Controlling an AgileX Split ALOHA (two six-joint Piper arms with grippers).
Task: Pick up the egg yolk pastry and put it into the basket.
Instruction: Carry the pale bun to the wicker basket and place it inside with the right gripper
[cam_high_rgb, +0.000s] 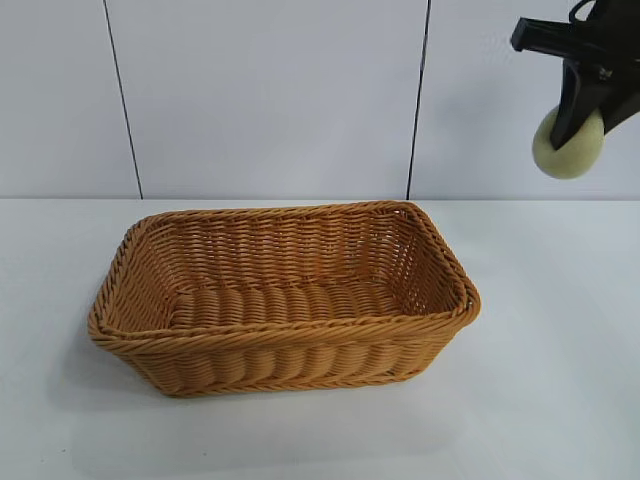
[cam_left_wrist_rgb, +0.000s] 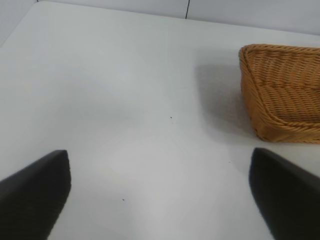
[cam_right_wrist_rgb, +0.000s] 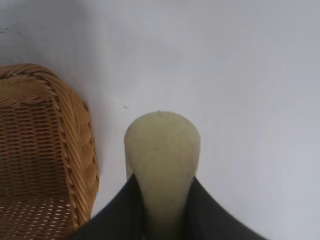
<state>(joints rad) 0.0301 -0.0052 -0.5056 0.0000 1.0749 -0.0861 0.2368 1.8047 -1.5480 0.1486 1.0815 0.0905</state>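
My right gripper (cam_high_rgb: 578, 128) is shut on the egg yolk pastry (cam_high_rgb: 568, 148), a pale cream-yellow lump, and holds it high in the air at the upper right, to the right of the basket. In the right wrist view the pastry (cam_right_wrist_rgb: 162, 160) is squeezed between the two black fingers, with the table far below. The orange-brown wicker basket (cam_high_rgb: 440, 255) stands empty in the middle of the table; its corner also shows in the right wrist view (cam_right_wrist_rgb: 80, 145) and the left wrist view (cam_left_wrist_rgb: 280, 95). My left gripper (cam_left_wrist_rgb: 160, 192) is open over bare table, left of the basket.
The white table (cam_high_rgb: 560, 380) runs all round the basket. A pale wall with two dark vertical seams (cam_high_rgb: 418, 100) stands behind it.
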